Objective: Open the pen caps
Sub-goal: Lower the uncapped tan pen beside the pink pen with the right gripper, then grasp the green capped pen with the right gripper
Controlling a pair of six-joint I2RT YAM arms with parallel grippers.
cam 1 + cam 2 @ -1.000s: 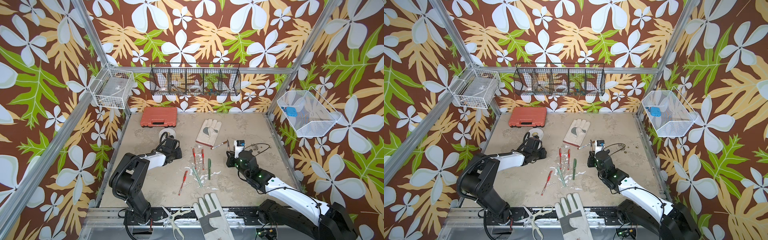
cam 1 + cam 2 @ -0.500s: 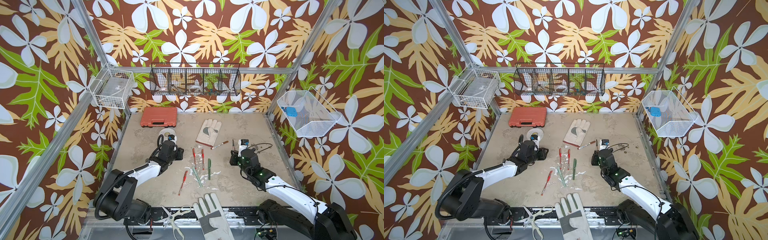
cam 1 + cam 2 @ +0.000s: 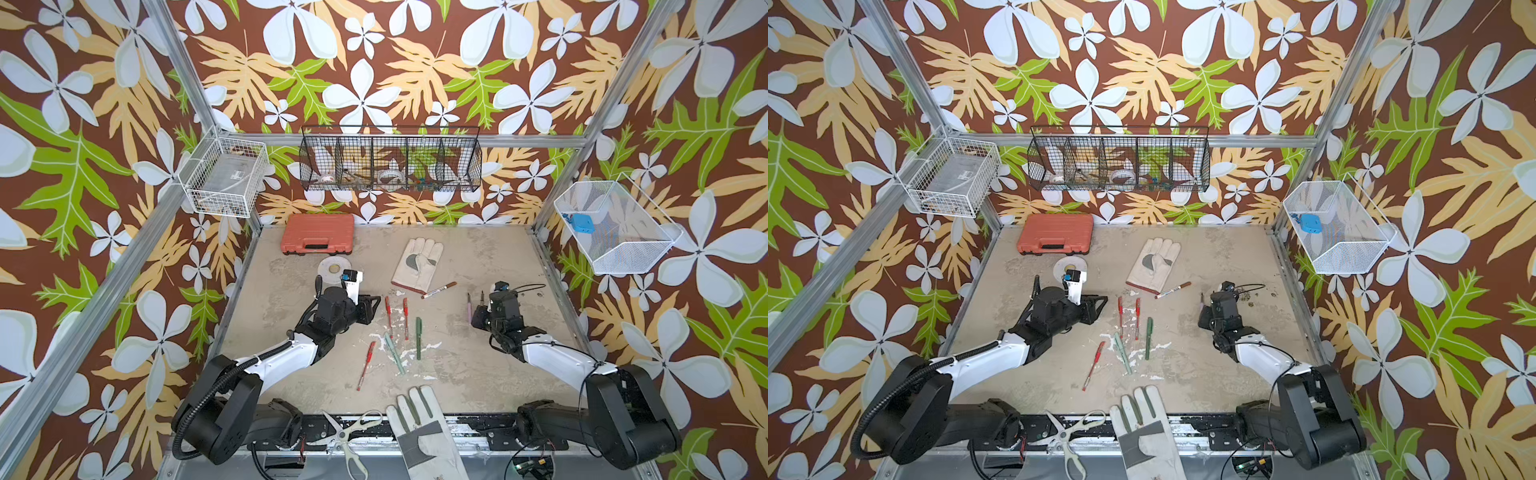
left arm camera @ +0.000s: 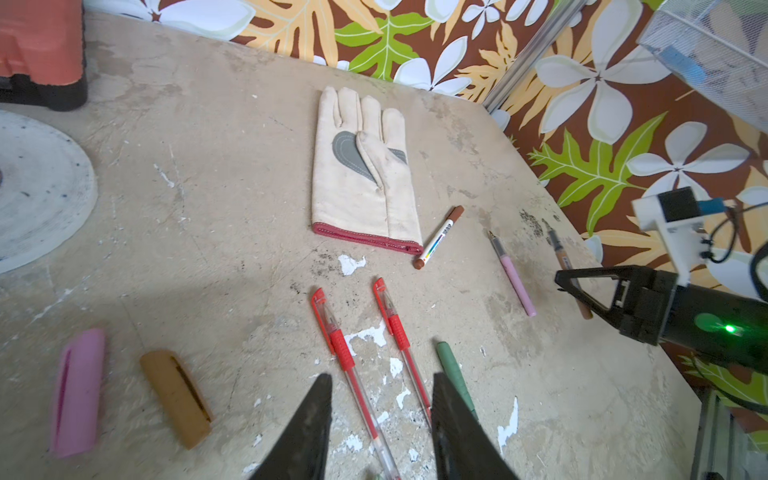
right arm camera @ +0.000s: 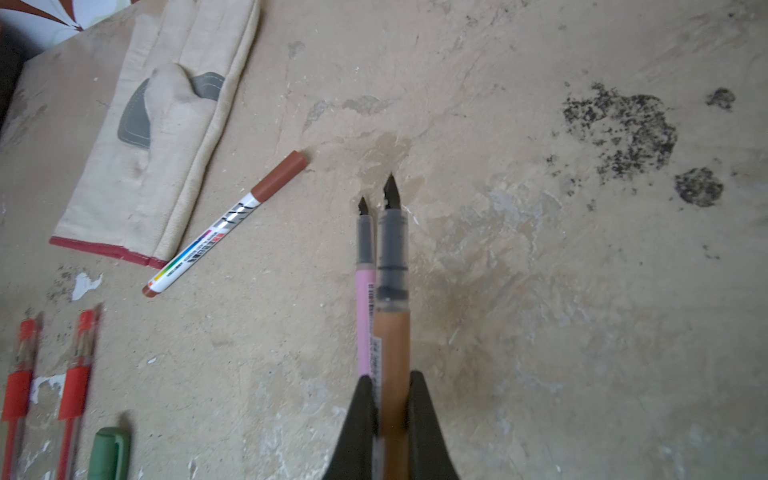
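As only the left wrist view shows, pink cap (image 4: 77,392), gold cap (image 4: 176,397), just apart

Forearms: smooth white shells (image 3: 286,356) between black joints.
Bases: bulky black motor housings (image 3: 220,419), near edge.
Cable: black ribbed hose (image 3: 963,354) along left arm.
Camera mount: white bracket (image 3: 353,289), blue-black module.
Fingers (image 4: 309,424): black tapered wedges.
Light: green status lamp (image 4: 729,329), right wrist.

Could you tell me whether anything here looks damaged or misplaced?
The table shows flaked white patches among the red pens, dark speckled stains near the right gripper, and a glove overhanging the front edge.
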